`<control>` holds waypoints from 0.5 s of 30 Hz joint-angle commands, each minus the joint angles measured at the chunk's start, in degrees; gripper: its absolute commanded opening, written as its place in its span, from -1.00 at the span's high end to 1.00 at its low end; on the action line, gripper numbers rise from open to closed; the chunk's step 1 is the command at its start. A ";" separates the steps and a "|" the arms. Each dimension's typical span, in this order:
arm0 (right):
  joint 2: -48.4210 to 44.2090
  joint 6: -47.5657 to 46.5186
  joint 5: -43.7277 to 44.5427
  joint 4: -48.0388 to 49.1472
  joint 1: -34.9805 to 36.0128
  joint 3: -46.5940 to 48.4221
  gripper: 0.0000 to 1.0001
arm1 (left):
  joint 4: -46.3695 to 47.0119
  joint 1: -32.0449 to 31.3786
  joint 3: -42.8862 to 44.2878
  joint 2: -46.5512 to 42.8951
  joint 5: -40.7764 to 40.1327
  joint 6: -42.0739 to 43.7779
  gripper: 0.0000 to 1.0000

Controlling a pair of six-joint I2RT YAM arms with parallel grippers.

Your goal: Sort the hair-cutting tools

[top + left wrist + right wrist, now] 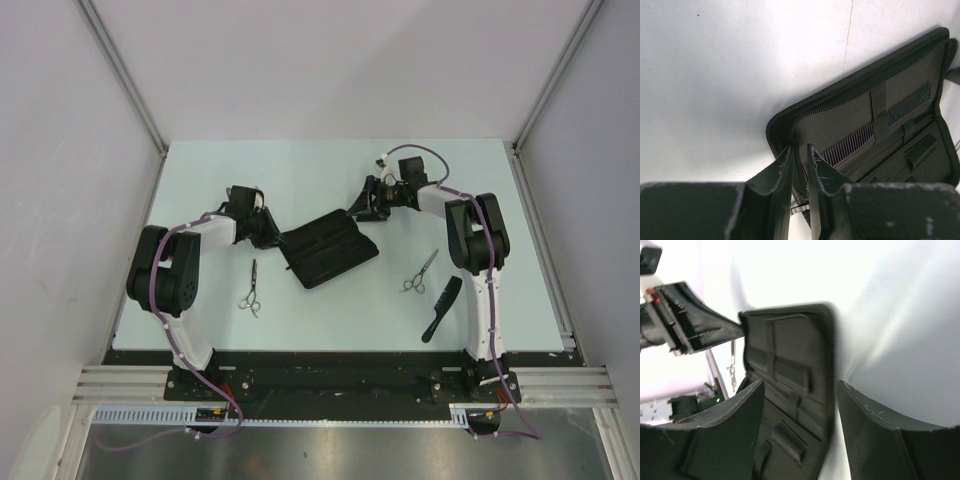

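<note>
The black case [330, 250] lies open in the middle of the table. My left gripper [268, 235] is shut on its left zipper rim, which runs up between the fingers [800, 146]. A long narrow black comb [852, 142] sits under a strap inside the case [840, 120]. My right gripper [362, 210] stands open at the case's far right corner, its jaws wide on either side of the case's edge [800, 382] without touching it. One pair of silver scissors [250, 290] lies left of the case and another [420, 272] to its right. The black handled comb [442, 308] lies near the right arm.
The right wrist view, which is blurred, shows the left gripper [705, 325] on the far corner of the case [790, 340]. Metal rails border the table on both sides, and the arm bases stand at its near edge.
</note>
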 commanded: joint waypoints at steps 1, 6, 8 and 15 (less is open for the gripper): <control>-4.48 -4.03 6.93 -4.24 -2.68 -1.69 -0.26 | -0.83 -1.04 -1.68 1.62 -0.21 0.30 0.56; -9.41 -4.74 10.17 -6.08 -3.12 -3.19 -0.22 | -1.01 -1.13 -1.76 -0.40 -0.56 0.04 0.52; -12.30 -4.74 12.98 -7.83 -3.12 -3.63 -0.22 | -1.09 -1.13 -1.85 -2.07 -0.56 0.21 0.46; -21.61 -4.31 38.98 -16.88 -3.38 -4.51 -0.18 | -1.44 -1.66 -0.98 -8.83 -1.00 2.32 0.14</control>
